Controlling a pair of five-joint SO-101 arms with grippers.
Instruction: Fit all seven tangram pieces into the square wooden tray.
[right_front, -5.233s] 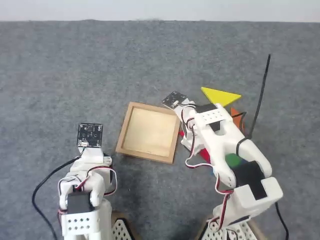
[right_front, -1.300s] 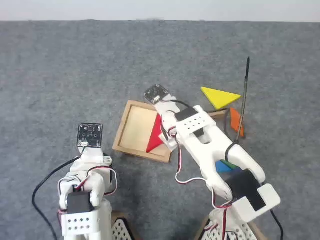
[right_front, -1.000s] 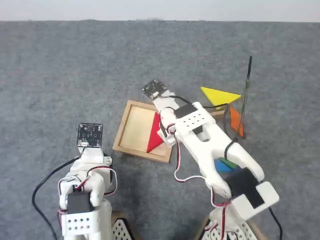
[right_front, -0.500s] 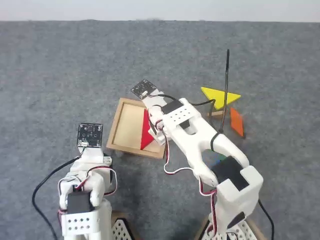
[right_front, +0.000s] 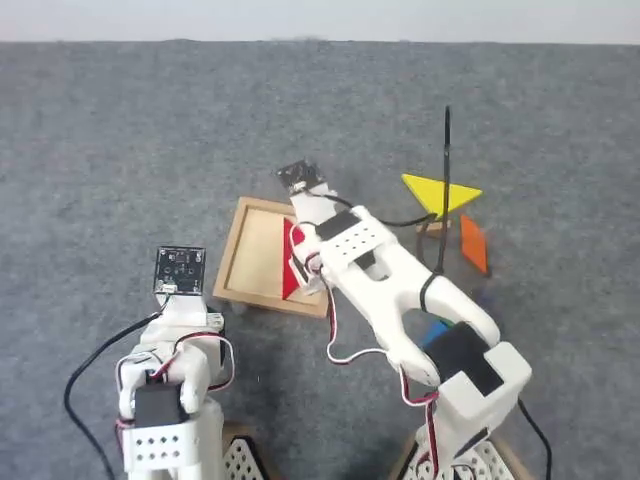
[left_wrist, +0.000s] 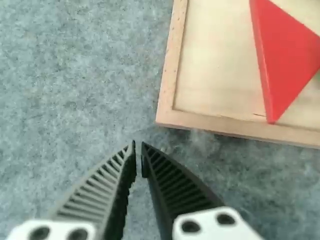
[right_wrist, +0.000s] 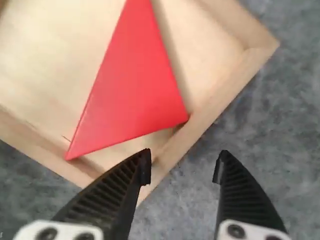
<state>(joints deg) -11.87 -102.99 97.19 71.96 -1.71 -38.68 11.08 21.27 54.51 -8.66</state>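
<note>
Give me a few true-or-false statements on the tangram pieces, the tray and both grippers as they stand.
1. The red triangle lies inside the square wooden tray. True.
2. The right gripper is shut on the red triangle. False: it is open and holds nothing.
3. The yellow triangle is in the tray. False: it lies on the grey carpet outside it.
4. The left gripper is shut and empty. True.

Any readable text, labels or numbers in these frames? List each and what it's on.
None legible.
Wooden tray, red triangle, yellow triangle, orange piece: plain surfaces, no print.
Circuit boards on the arms' wrists: any markings are too small to read.
</note>
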